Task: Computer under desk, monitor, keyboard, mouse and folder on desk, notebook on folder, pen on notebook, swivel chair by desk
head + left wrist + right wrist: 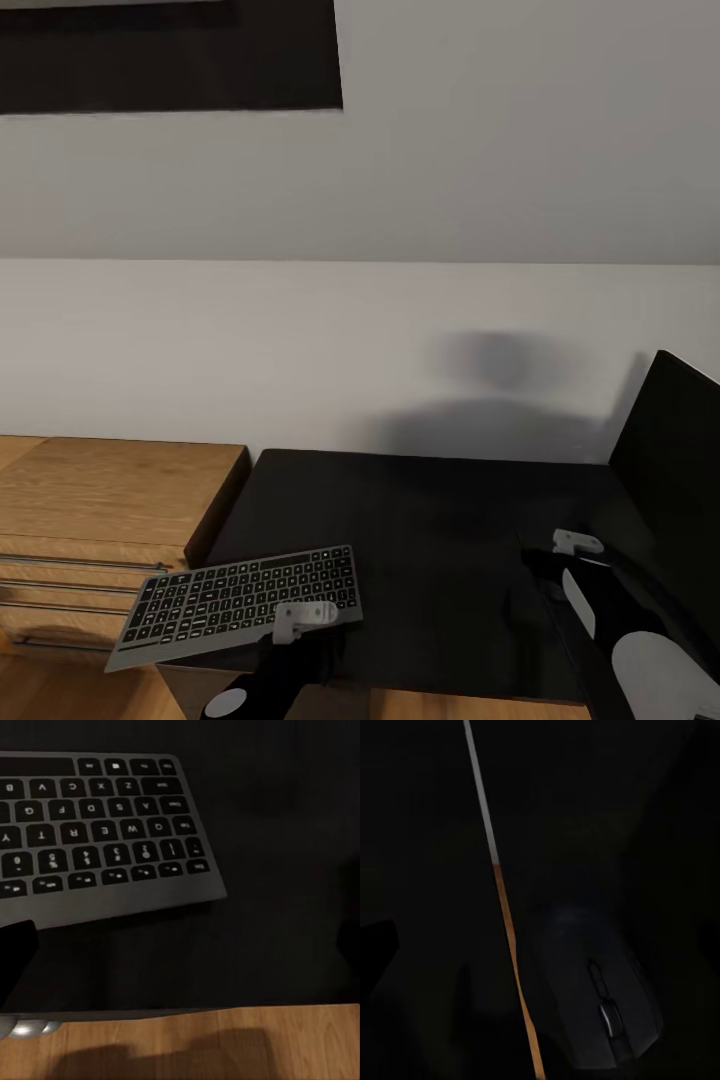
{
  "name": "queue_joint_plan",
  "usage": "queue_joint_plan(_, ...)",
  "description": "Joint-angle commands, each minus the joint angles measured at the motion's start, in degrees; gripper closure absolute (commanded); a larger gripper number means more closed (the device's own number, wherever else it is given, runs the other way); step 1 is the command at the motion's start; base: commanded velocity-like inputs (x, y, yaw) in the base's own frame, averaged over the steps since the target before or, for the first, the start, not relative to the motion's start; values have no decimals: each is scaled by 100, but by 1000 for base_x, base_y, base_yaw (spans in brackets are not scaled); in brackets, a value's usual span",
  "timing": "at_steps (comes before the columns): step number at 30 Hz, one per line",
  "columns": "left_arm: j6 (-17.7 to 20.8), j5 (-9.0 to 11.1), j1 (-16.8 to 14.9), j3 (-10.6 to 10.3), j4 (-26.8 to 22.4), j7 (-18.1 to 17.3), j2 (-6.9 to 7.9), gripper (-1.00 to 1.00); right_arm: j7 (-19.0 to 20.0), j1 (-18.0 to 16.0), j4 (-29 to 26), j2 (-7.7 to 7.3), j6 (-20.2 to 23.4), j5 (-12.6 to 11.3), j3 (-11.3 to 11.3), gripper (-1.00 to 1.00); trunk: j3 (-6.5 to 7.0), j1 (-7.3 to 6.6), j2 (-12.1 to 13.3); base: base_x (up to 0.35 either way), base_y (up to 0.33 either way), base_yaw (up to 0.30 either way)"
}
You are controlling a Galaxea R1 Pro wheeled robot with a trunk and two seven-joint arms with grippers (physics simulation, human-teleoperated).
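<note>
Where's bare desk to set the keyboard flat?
The desk is bare across its middle and back, between the wooden chest and the monitor, up to the wall. The front left corner is crowded: the keyboard overhangs its edge there. The mouse takes the monitor side.

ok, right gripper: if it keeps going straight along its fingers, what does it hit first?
Most likely the mouse: the right wrist view looks along the fingers and the mouse lies ahead, low in that dark picture. Depth is unclear there, so the black desk surface around it could be met first.
</note>
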Motion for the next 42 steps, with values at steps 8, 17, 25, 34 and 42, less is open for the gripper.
queue_joint_plan(8,25,62,-4,-6,-8,46,-3,-100,3,-2,-6,-19,58,23,-15,-100,-6,1,-5,0,0,0)
queue_joint_plan(17,27,62,-2,-6,-8,49,-3,-100,19,-4,341,-147,46,30,-21,-100,-42,45,-85,0,0,0)
queue_joint_plan(25,33,62,-2,-6,-8,50,-11,-100,19,-3,344,-153,44,31,-22,-100,-186,221,-406,0,0,0)
queue_joint_plan(34,35,62,-1,1,-8,50,-12,-100,19,-4,343,-153,35,31,-22,-100,-347,418,-767,0,0,0)
queue_joint_plan(42,36,62,-3,-4,-8,50,-12,-100,19,-2,343,-153,27,33,-19,-100,-491,594,-1088,0,0,0)
